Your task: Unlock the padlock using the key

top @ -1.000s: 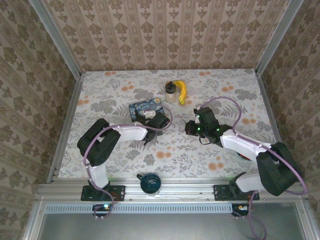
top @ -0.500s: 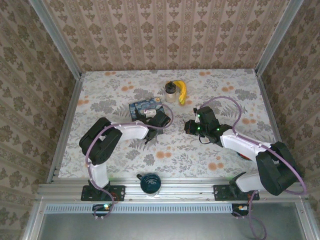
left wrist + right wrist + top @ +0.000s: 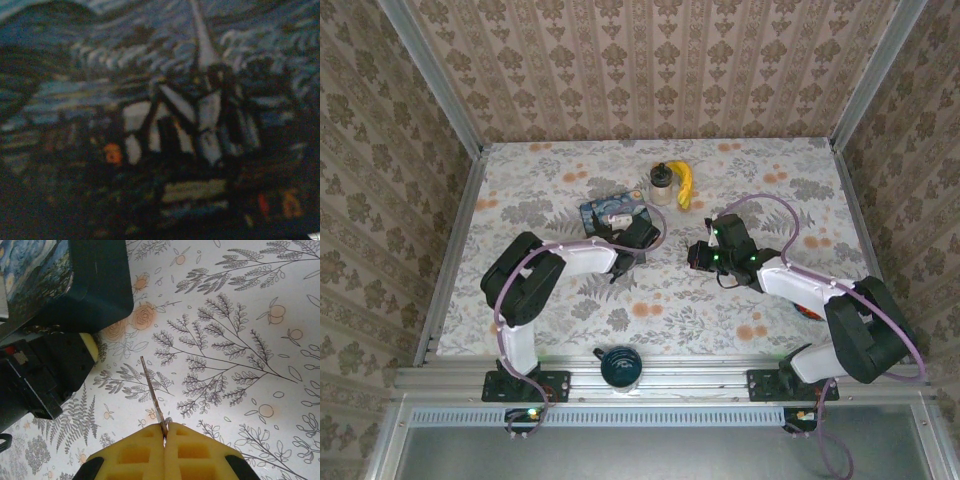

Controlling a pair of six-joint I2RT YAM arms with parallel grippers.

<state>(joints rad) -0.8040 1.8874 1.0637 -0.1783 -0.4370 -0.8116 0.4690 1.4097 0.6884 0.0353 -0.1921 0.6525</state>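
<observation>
The padlock is too small and too shadowed to pick out for sure. My best guess is that it sits at the near corner of the starry-night tin box (image 3: 611,211), where the left gripper (image 3: 630,242) is pushed in. The left wrist view is a blur of the tin's painted lid, so I cannot tell whether that pincer is spread or closed.

The key (image 3: 152,390) is pinched between the yellow pads of the right gripper (image 3: 164,432), which are pressed together on its bow. The thin blade sticks straight out ahead of them. Its long axis points up and a little left in the right wrist view, toward the tin's dark corner, with bare tablecloth between tip and tin. The left arm is the nearer one to the lock.

From above, the right arm lies low across the flowered table (image 3: 660,300), wrist turned leftward. The left arm is folded, with its forearm reaching right to the tin.
</observation>
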